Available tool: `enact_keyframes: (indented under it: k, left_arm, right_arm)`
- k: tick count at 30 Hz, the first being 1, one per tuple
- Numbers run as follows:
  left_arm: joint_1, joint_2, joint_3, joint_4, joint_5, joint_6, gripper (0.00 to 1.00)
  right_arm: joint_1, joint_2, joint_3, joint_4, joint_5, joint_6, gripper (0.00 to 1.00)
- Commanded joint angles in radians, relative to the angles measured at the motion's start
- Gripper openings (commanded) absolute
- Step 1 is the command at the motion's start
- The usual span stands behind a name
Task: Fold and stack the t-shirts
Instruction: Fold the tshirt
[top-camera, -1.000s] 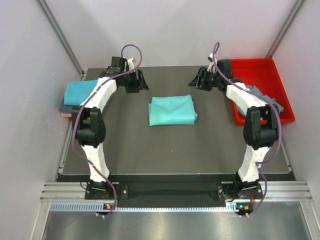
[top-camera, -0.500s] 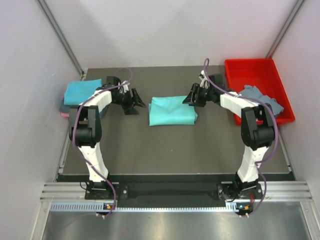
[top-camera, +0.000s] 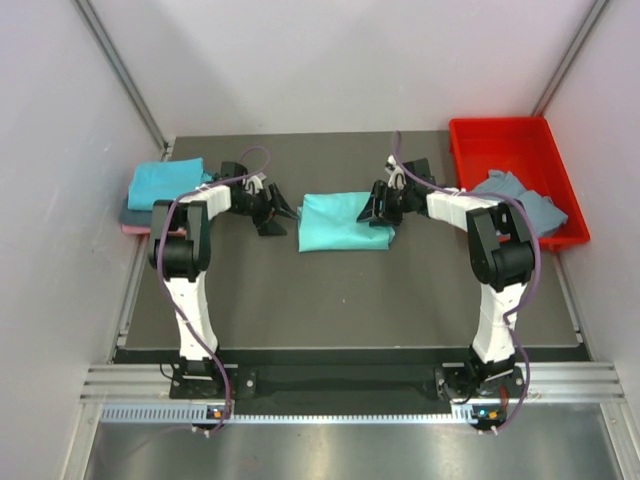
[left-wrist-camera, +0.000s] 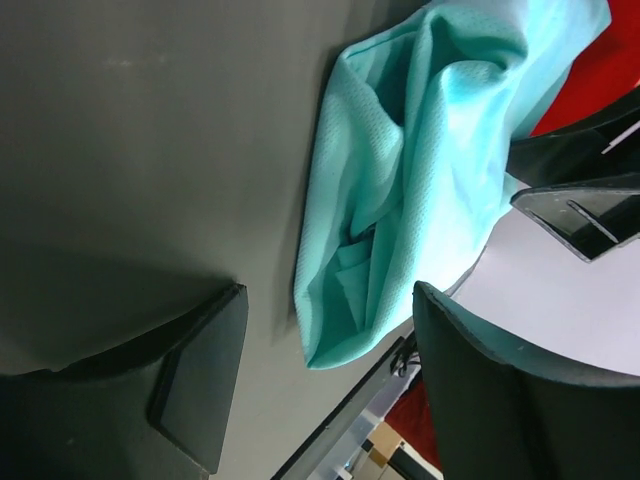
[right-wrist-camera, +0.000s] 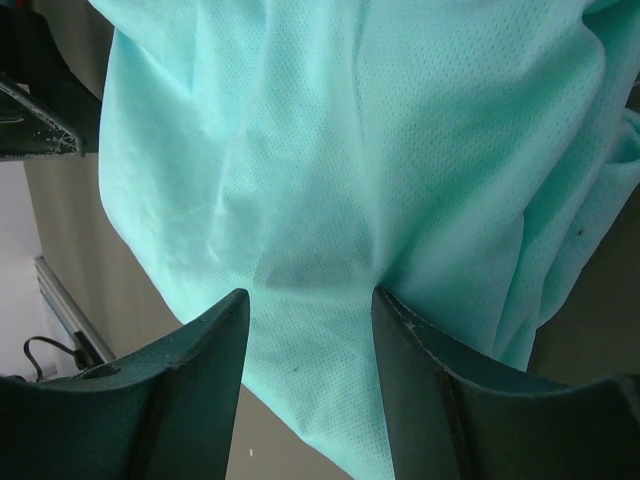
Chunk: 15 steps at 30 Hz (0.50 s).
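Turquoise t-shirt (top-camera: 345, 222): folded into a rectangle, flat on the middle of the table (top-camera: 330, 300), a few creases in the top layer.
Right jaws: about half open at the shirt's right edge. The wrist view shows cloth (right-wrist-camera: 350, 150) lying between and under the fingers, not pinched.
Left jaws: wide open and holding nothing, low over the table just beside the shirt's left edge (left-wrist-camera: 400, 200).
Stack: teal t-shirt (top-camera: 160, 183) on top at the table's left edge, with a pink t-shirt (top-camera: 131, 229) showing beneath.
Red tray (top-camera: 500, 135): at the far right corner, with a grey-blue t-shirt (top-camera: 520, 195) lying crumpled in its near half.
Step in hand: probably gripping the folded shirt from both sides to carry it to the stack.
Doing it well: slide a lower finger under every layer on each side, close both together, then lift level so the fold holds.
Change from a second ago: both arms stood back near the far edge, well apart from the shirt; now they flank it. The shirt has not shifted.
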Motion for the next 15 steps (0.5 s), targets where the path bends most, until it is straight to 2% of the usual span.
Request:
enact_keyframes:
  k: [1, 9, 15]
  left_arm:
    - [-0.013, 0.024, 0.025, 0.079, 0.03, -0.016, 0.72]
    - [-0.044, 0.069, 0.028, 0.114, 0.067, -0.053, 0.71]
    - [-0.061, 0.092, 0.036, 0.138, 0.082, -0.077, 0.67]
  right_arm:
    - [0.008, 0.001, -0.005, 0.022, 0.011, -0.027, 0.52]
    - [0.008, 0.015, -0.038, 0.02, 0.025, -0.024, 0.52]
    - [0.008, 0.016, -0.03, 0.028, 0.032, -0.025, 0.52]
